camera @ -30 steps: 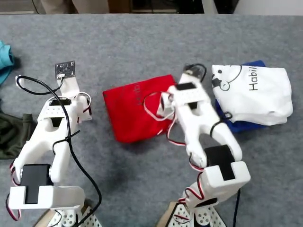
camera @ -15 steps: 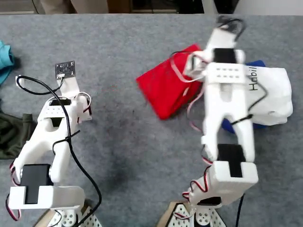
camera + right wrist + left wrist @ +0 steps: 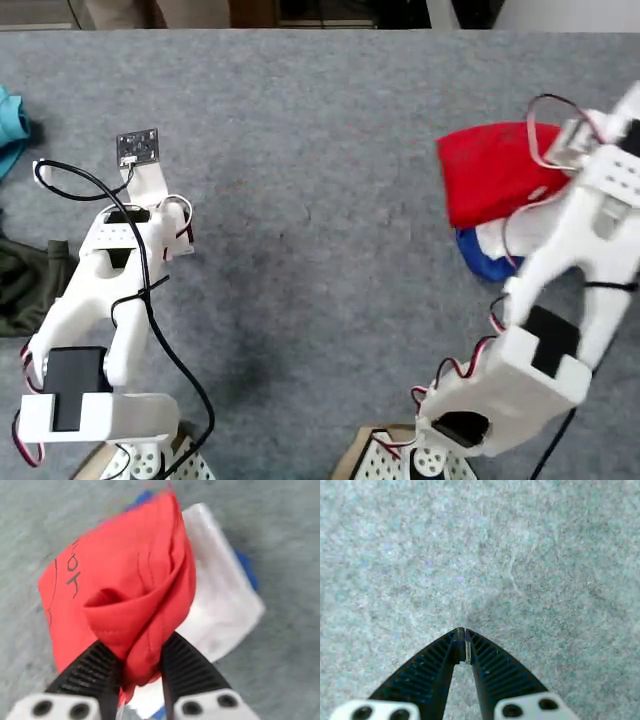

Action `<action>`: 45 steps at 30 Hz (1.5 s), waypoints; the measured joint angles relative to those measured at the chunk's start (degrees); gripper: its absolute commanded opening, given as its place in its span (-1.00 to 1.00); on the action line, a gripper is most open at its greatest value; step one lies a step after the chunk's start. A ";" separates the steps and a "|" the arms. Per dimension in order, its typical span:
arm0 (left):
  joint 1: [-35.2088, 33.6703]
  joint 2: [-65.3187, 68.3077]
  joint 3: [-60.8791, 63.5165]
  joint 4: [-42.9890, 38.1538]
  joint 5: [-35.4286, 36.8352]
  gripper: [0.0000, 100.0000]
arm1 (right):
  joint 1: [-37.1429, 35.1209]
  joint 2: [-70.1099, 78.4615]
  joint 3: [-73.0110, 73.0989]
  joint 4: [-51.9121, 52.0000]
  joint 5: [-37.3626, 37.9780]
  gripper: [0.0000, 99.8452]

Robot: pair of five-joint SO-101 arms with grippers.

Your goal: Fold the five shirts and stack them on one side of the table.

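A folded red shirt (image 3: 492,172) hangs at the table's right side, pinched in my right gripper (image 3: 141,656), which is shut on a bunched fold of it (image 3: 135,605). It is above a folded white shirt (image 3: 220,605) lying on a blue shirt (image 3: 482,257). My left gripper (image 3: 464,644) is shut with nothing in it, low over bare grey felt at the left (image 3: 140,160). A teal shirt (image 3: 12,125) and a dark green shirt (image 3: 25,280) lie at the table's left edge.
The grey felt table (image 3: 320,130) has wide bare room in the middle and at the back. The left arm's white body (image 3: 100,290) and black cable (image 3: 150,300) occupy the front left. The right arm's body (image 3: 560,320) fills the front right.
The right arm has swung right with the red shirt, carrying it from the table's middle to over the white and blue shirts. The left arm has stayed still.
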State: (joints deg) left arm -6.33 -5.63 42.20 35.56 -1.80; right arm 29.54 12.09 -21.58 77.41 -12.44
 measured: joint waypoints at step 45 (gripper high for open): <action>-25.49 -9.32 -15.03 29.54 -2.73 -0.79 | 5.36 -5.71 -5.89 23.74 3.34 -0.95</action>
State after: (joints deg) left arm -31.82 -14.95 27.16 65.10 -4.53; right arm 34.90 6.37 -27.47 101.14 -9.10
